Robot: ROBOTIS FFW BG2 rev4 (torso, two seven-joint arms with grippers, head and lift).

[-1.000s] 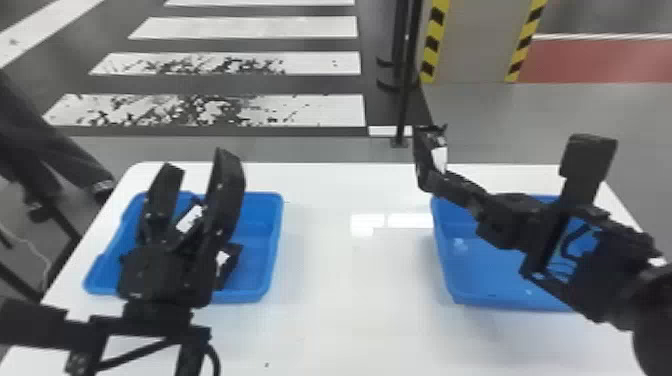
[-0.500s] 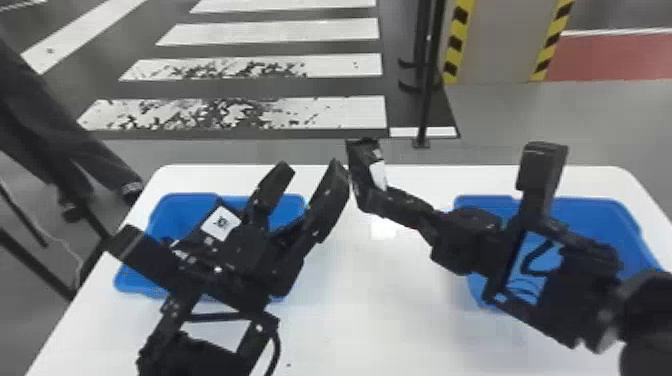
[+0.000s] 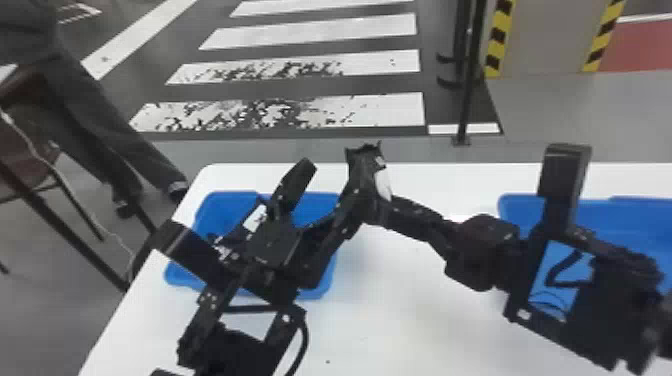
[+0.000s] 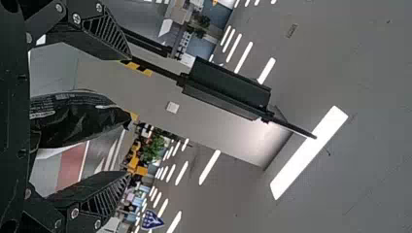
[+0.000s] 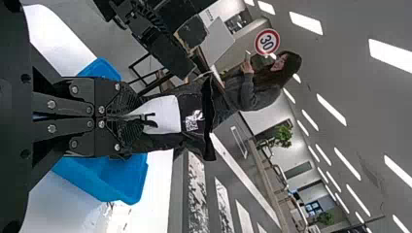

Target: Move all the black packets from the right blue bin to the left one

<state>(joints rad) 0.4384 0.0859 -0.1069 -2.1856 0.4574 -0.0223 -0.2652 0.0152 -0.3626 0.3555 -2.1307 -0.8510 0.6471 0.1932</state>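
Black foil-like packet [image 3: 364, 170] raised near the left blue bin's [image 3: 225, 206] 2 o'clock corner in head view, likely to clear the rim; long axis 11-to-5. Left wrist view: left gripper [image 4: 128, 114] spread, printed packet [image 4: 77, 119] between, touching neither finger. Right wrist view: right gripper [image 5: 142, 118] pinching the labelled packet's end, presumably leaving its length free, jutting outward.

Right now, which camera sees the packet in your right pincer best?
The right wrist view: the packet is close there, its white label plain. The head view shows it small. The left wrist view has a black packet; I can't tell if it's the same.
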